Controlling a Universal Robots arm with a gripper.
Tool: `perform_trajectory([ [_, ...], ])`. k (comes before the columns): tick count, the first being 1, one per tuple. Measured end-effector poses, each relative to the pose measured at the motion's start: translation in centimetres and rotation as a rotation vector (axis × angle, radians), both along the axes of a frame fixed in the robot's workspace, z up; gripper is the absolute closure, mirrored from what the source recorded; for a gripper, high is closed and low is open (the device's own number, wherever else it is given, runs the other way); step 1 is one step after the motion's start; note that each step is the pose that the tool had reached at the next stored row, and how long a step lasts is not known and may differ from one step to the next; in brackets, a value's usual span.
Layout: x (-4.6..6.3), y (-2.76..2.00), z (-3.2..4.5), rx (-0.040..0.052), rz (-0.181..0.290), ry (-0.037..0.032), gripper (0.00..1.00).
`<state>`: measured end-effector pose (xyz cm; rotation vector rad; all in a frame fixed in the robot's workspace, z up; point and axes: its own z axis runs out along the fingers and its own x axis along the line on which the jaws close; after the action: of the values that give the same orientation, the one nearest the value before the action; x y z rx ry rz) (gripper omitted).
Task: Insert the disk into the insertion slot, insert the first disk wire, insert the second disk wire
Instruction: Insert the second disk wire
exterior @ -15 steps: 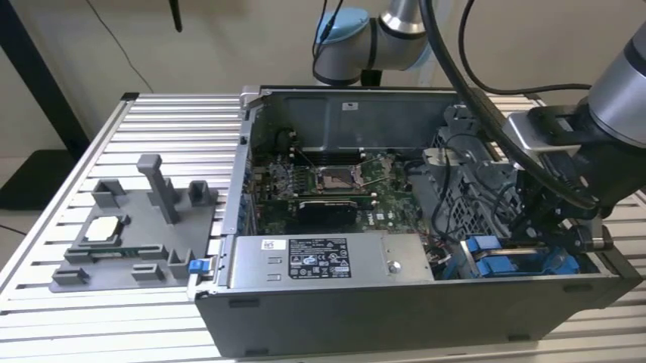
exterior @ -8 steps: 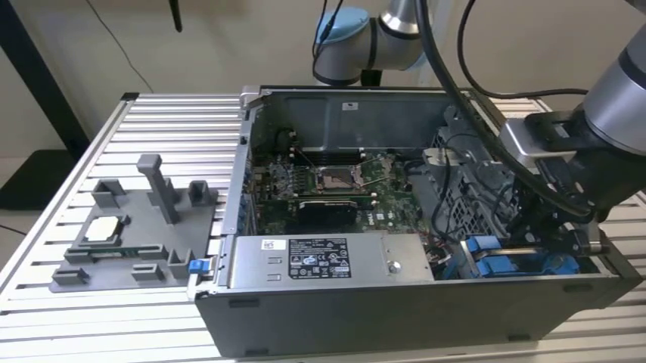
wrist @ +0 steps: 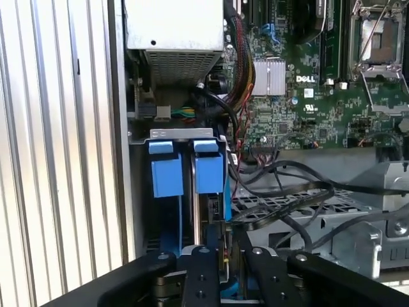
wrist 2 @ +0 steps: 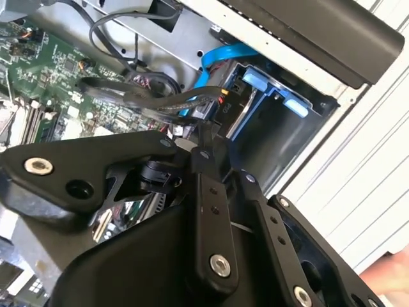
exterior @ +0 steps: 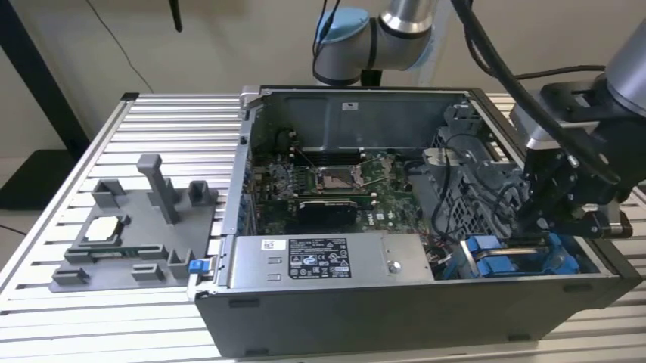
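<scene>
We see blue drive frames (wrist: 185, 169) beside a perforated grey insertion slot (wrist: 281, 211), a green motherboard (exterior: 323, 178), a black claw (wrist: 225, 272), a ribbed silver worktop (exterior: 151, 113) and a grey plastic fixture (exterior: 131, 234)

Black cables (wrist: 281, 192) crowded one side of the fingers (wrist: 203, 275); the blue drive (wrist: 185, 176) filled the bay (wrist: 182, 133) ahead.

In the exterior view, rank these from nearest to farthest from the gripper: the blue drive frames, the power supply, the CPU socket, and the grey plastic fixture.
1. Blue drive frames, directly beneath the gripper.
2. Power supply, along the case's near wall, toward the exterior view's left.
3. CPU socket, mid-motherboard, farther back.
4. Grey plastic fixture, outside the case on the table, far toward that view's left.
</scene>
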<state>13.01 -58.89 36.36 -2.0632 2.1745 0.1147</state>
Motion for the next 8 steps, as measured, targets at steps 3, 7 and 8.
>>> perform_trajectory([
  [3,0.0,0.0,1.61,0.0,0.0,0.0,0.0],
  [7,0.0,0.0,2.84,0.0,0.0,-0.0001,0.0],
  [8,0.0,0.0,3.1,0.0001,0.0,-0.0001,0.0],
])
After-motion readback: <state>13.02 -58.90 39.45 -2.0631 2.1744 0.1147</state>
